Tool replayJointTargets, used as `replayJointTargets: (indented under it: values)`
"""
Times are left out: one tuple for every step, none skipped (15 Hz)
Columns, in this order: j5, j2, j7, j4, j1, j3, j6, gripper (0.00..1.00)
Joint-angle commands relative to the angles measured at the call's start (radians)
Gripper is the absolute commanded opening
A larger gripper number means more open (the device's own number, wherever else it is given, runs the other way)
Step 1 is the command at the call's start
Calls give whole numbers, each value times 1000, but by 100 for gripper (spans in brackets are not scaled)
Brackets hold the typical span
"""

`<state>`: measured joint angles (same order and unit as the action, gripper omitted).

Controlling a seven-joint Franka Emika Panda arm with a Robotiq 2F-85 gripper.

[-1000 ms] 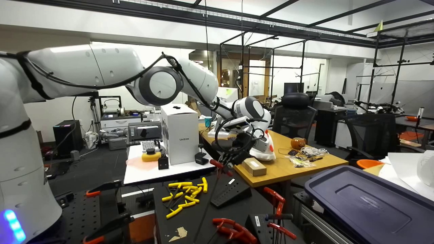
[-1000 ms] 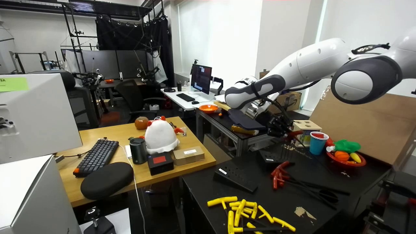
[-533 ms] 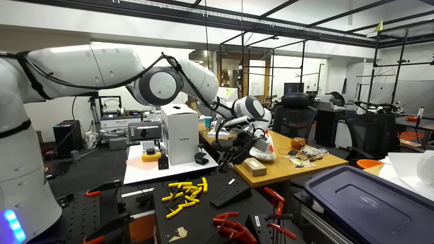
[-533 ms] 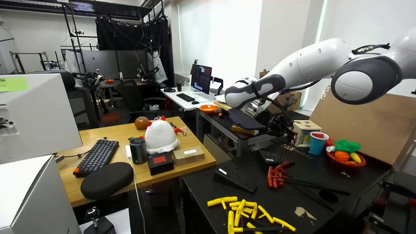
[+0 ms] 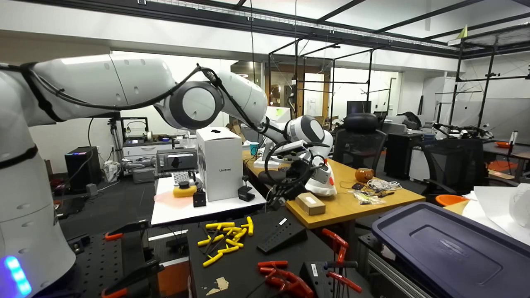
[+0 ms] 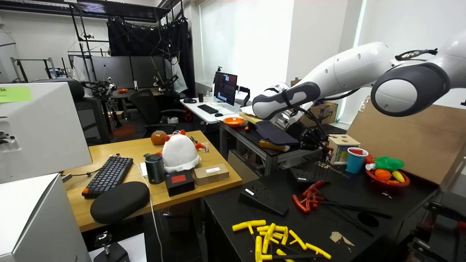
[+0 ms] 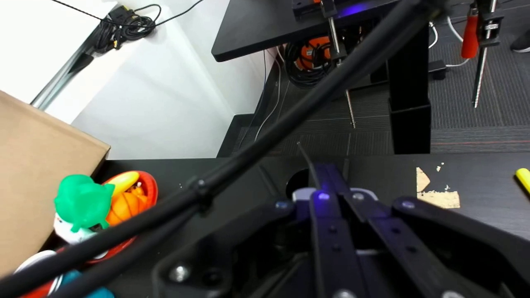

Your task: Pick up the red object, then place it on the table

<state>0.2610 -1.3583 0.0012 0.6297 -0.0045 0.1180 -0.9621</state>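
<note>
A red-handled T-key (image 5: 272, 263) lies on a pile of red T-keys on the black bench (image 5: 244, 281); its handle also shows in an exterior view (image 6: 300, 204). My gripper (image 5: 274, 205) hangs above the bench, apart from the pile. In the wrist view its fingertips (image 7: 329, 165) meet with no red handle between them. A thin metal shaft (image 7: 307, 159) shows beside the left fingertip; I cannot tell whether it touches. The light wooden table (image 5: 352, 205) stands beyond the bench, and shows in an exterior view (image 6: 215, 157) too. The red T-key handles are out of the wrist view.
Several yellow T-keys (image 5: 220, 225) lie on the bench beside a black wedge stand (image 5: 283, 236). Red T-keys stand upright in another stand (image 5: 313, 276). A blue cup (image 6: 354, 163) and a red bowl (image 6: 389, 182) of toys are near the gripper. A brown box (image 5: 312, 207) sits on the wooden table.
One second ago my gripper held a red T-key in the air. The key dropped onto the pile and its handle turned slightly. The gripper looks narrower than half a second ago.
</note>
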Motion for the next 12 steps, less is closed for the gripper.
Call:
replayJointTargets:
  values:
    - [-19, 16, -15, -42, -22, -9, -4, 0]
    - [-29, 26, -5, -50, -32, -13, -18, 0]
    - [-41, 36, -3, -59, -43, -19, -30, 0]
    - [-53, 44, 5, -70, -52, -24, -42, 0]
    - [-68, 56, 8, -81, -64, -30, -54, 26]
    - [-82, 65, 7, -93, -75, -34, -67, 27]
    - [-98, 76, 6, -105, -87, -38, -83, 34]
    - [-108, 86, 5, -116, -98, -43, -96, 41]
    - [-120, 95, 6, -128, -111, -49, -110, 50]
    - [-131, 104, 8, -140, -124, -55, -125, 56]
    - [-141, 112, 9, -152, -135, -60, -137, 63]
    - [-159, 55, 3, -281, -147, -51, -103, 72]
